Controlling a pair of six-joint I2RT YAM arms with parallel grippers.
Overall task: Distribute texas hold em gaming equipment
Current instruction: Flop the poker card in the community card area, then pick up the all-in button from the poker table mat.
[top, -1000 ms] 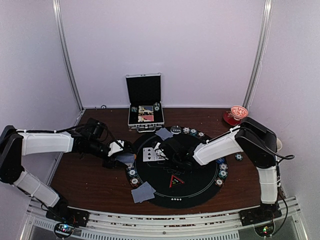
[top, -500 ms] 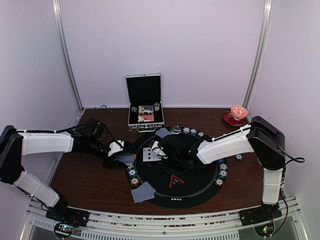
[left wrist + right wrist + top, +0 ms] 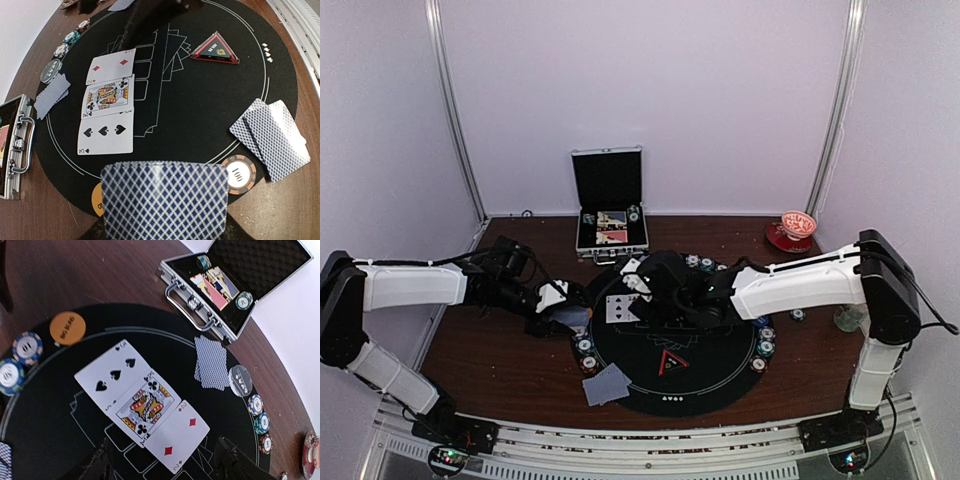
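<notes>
Has just spread the right claw (image 3: pixel 166 460) wide and lifted it up off the large round black mat (image 3: pixel 50 440); leaves three face-up white playing cards (image 3: pixel 142 405) in a touching row directly beneath its fingers. Reads as the flop laid, probably, though the release shows poorly from above. Keeps the left claw (image 3: pixel 565 308) pinching the stack of grey-blue-backed playing cards (image 3: pixel 165 200), close under its camera, ready for the next deal

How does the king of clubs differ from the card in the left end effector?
The king lies face up; the held card shows its blue lattice back. The king rests flat on the mat between the two and three; the held card is gripped by the left end effector near the mat's edge. Both are playing cards.
</notes>
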